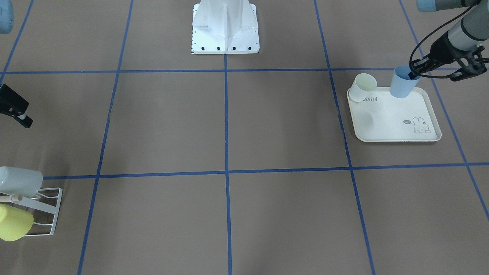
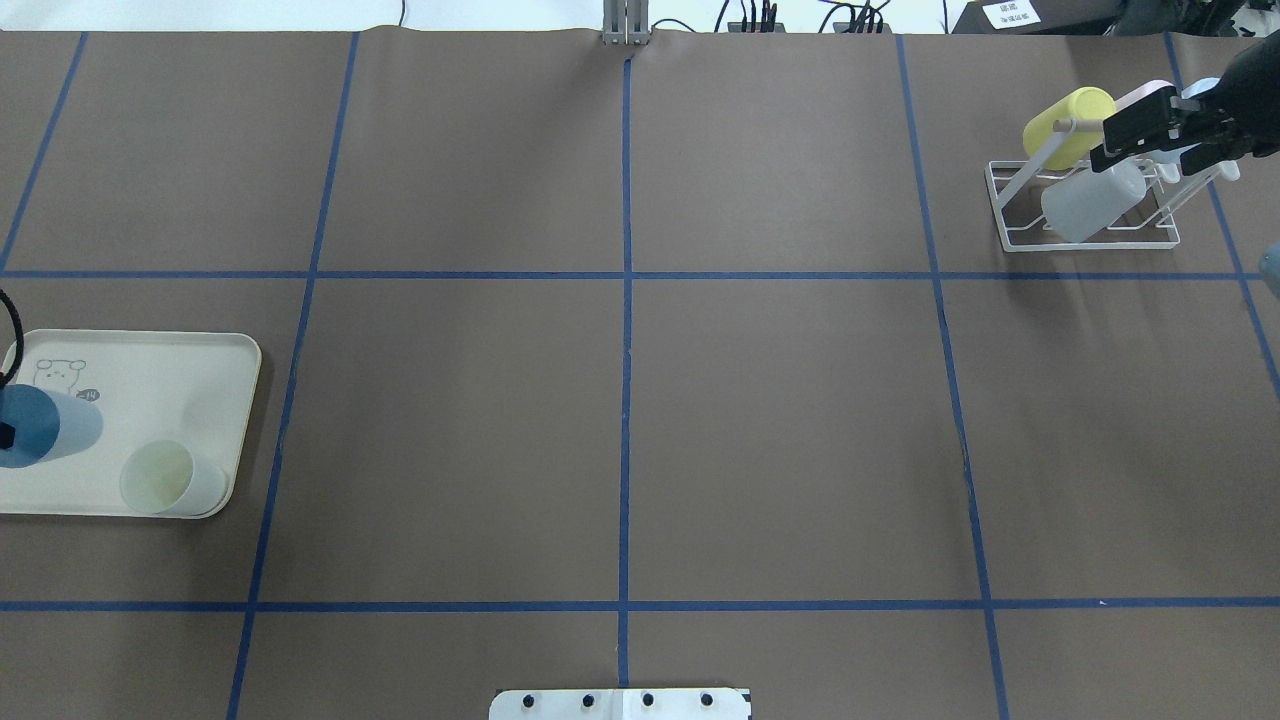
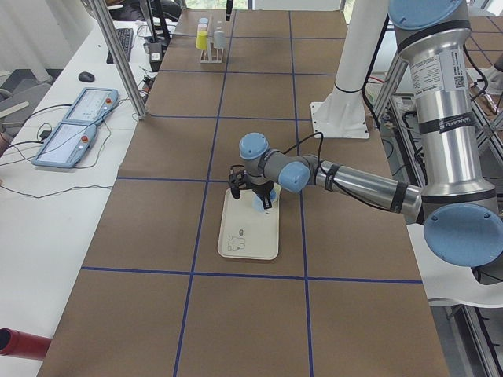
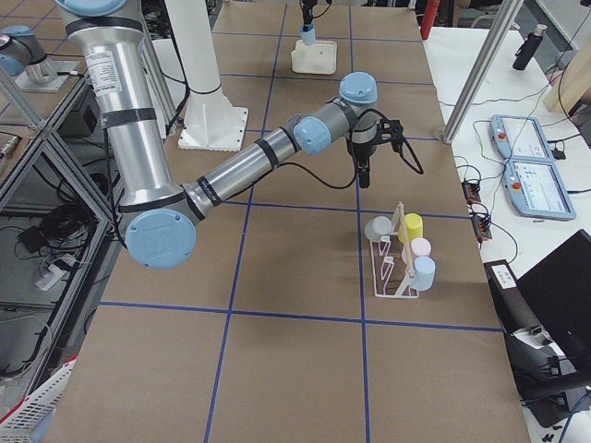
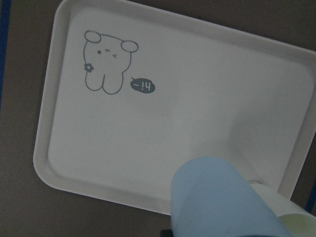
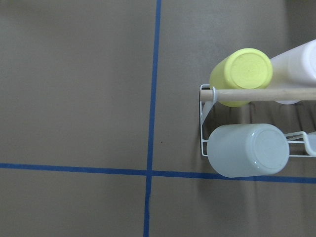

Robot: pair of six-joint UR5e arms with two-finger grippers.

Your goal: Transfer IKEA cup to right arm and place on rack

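The IKEA cup (image 1: 402, 86), the light-blue one, is held in the air above the rabbit-print tray (image 1: 397, 126), tipped toward the left gripper (image 1: 415, 75). That gripper is clamped on the rim w/ 1 finger inside the mouth and 1 outside; the base is clear of the tray. So by my read the job is at step 1: pick-up under way, hand-over not yet begun, racking not yet done. The right gripper (image 2: 1135, 132) hangs over the rack (image 2: 1090, 246) at the other end of the table (image 2: 450, 420), well apart from the cup. Nothing shows in it, and its jaws are wide apart. Left to do, approx: carry toward mid-table, pass to the right arm (image 4: 249, 161), let go, then slot onto the rack. The rack already carries 4: a yellow cup (image 4: 413, 225), a grey-white cup (image 4: 377, 229), a pink cup (image 4: 420, 246) and a pale-blue cup (image 4: 424, 269), so a free spot looks tight; I can't make one out. Materials: the IKEA cup looks like smooth matte plastic, a plain tapered tumbler, no handle, thin wall, prob. light and a bit slippery at the rim. A cream-white cup (image 1: 363, 88) of the same shape stands mouth-up on the tray just beside it. The tray is cream w/ rounded corners and a raised lip. The rack is thin white wire w/ slanted rods and a pale wood dowel (image 6: 266, 94) across the top. The table is covered in flat brown paper w/ blue tape gridlines.
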